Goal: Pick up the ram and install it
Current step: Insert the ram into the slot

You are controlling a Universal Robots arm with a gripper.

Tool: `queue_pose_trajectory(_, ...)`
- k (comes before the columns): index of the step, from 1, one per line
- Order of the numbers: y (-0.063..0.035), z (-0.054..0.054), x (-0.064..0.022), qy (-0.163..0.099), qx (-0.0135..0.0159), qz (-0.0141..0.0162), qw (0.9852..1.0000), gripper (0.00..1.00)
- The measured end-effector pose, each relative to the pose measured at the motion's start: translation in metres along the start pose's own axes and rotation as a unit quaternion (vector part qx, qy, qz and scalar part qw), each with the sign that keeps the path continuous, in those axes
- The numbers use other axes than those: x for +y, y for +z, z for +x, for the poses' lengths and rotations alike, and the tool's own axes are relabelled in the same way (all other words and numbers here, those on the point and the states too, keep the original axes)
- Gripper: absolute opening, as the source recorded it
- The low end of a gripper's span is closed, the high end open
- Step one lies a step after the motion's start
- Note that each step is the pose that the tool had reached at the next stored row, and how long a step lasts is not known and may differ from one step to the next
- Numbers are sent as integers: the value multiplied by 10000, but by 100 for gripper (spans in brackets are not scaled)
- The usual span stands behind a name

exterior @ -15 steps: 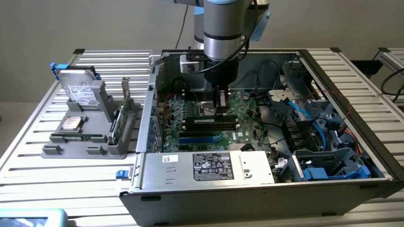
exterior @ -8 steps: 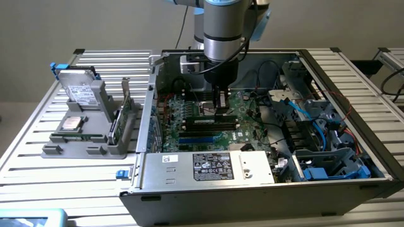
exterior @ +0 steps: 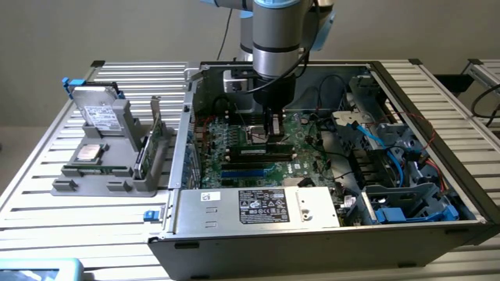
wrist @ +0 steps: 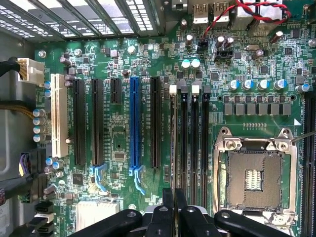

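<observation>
The black fingers [wrist: 168, 212] are clenched on the long, thin green circuit-board ram [wrist: 173, 143]. In the wrist view it is seen edge-on, lined up along the black plastic memory slot farthest from the silver processor socket [wrist: 254, 177]. I cannot tell whether it is seated or just above the slot. In the exterior view the fingers reach into the open grey metal computer case [exterior: 312, 252], at 12 o'clock of the white-labelled power supply [exterior: 262, 206]. A grey plastic parts holder [exterior: 109, 170] sits on the slatted metal counter [exterior: 47, 222] at the case's 9 o'clock.
</observation>
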State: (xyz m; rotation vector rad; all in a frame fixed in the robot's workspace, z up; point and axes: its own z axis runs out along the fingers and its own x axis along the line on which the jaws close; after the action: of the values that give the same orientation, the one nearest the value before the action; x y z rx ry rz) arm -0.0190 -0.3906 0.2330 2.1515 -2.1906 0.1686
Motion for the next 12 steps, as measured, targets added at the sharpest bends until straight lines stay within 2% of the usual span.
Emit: queue_pose_trajectory(12,29,-3,0,1,-1,0,10000,13)
